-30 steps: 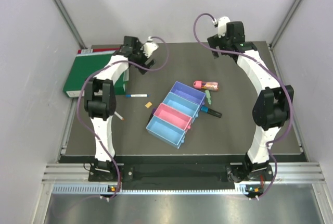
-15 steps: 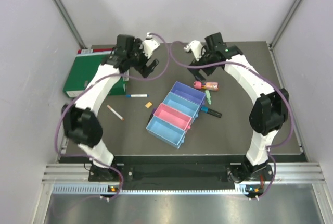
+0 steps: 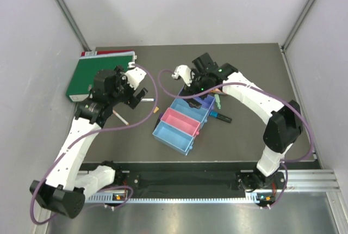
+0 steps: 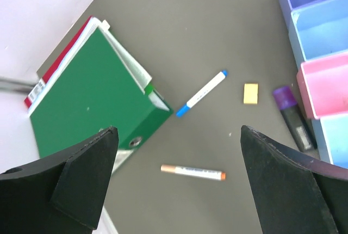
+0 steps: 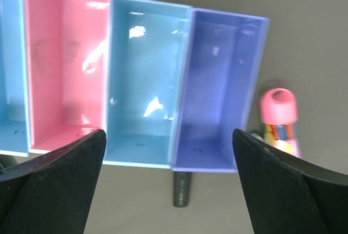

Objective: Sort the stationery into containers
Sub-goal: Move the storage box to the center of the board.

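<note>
Closest in, the orange-tipped pen (image 3: pixel 120 117) lies loose on the left of the desk (image 3: pixel 244 136), and the row of four bins (image 3: pixel 181 121) sits slantwise at mid-desk: light blue, pink, light blue, purple. A purple-capped marker (image 4: pixel 292 118) lies just beside one end of the pink bin (image 5: pixel 65 71), and a black marker (image 3: pixel 221 117) lies off the row's other side. Further out, the yellow piece (image 4: pixel 250 93) and the blue-tipped pen (image 4: pixel 201 93) lie near the green binder (image 3: pixel 98 73). The left hand (image 3: pixel 136 86) hangs above them, fingers spread wide, gripping nothing. The right hand (image 3: pixel 191 93) hovers over the purple bin (image 5: pixel 220 87), spread just as wide and also empty. Just past that bin, a green marker (image 3: pixel 217 101) and a pink-capped item (image 5: pixel 279 109) rest on the desk.
</note>
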`<state>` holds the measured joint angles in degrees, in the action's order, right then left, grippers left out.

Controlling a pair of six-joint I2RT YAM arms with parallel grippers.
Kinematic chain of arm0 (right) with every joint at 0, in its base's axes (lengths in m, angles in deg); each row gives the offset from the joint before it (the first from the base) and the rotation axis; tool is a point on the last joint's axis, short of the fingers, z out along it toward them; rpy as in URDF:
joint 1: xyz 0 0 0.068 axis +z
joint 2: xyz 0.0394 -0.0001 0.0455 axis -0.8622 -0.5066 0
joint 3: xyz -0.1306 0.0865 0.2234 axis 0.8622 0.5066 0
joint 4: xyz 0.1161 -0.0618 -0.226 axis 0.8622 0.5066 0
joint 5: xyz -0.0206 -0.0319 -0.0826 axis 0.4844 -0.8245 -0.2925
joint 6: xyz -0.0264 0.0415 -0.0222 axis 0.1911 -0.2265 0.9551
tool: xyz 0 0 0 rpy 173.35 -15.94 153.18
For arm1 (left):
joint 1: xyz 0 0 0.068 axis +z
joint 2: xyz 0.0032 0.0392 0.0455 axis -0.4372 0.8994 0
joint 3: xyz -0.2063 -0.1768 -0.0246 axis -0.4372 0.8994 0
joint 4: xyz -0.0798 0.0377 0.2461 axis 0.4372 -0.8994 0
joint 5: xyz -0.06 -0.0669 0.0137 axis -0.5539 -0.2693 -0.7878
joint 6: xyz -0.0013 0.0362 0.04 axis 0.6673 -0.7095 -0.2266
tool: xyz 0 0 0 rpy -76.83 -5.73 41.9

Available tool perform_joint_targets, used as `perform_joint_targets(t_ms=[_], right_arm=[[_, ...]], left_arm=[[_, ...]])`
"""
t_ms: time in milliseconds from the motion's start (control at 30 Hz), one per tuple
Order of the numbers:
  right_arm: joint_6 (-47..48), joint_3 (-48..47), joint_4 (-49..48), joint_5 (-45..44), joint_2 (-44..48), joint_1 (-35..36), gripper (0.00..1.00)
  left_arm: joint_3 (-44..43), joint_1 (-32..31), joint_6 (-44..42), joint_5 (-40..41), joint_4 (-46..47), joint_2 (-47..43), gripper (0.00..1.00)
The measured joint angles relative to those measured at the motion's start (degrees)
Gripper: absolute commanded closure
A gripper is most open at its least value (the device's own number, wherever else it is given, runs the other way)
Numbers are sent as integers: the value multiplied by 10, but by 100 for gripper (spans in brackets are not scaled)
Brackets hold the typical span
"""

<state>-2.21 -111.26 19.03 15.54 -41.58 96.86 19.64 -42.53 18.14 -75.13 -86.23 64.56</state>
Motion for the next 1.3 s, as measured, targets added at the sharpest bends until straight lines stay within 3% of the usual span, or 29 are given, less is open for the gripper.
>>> perform_joint_targets(t_ms=[367,667,833,867,967,1300], right_arm=[[-30,13,-29,-40,-26,42,2],[-32,-11,-56,-62,-93,30,29],[-32,-11,-63,-62,-113,28,37],[-32,-11,-65,-61,-115,27,45],[-32,-11,-75,-61,-119,23,56],[-32,-11,-99,-55,-146,10,57]], left_arm=[[11,0,-4,24,-47,-55,1],[11,0,-13,32,-51,-56,1],[11,0,-18,34,-51,-56,1],[11,0,-19,34,-51,-56,1],[11,0,-22,34,-51,-53,1],[7,0,-30,34,-51,-35,1]])
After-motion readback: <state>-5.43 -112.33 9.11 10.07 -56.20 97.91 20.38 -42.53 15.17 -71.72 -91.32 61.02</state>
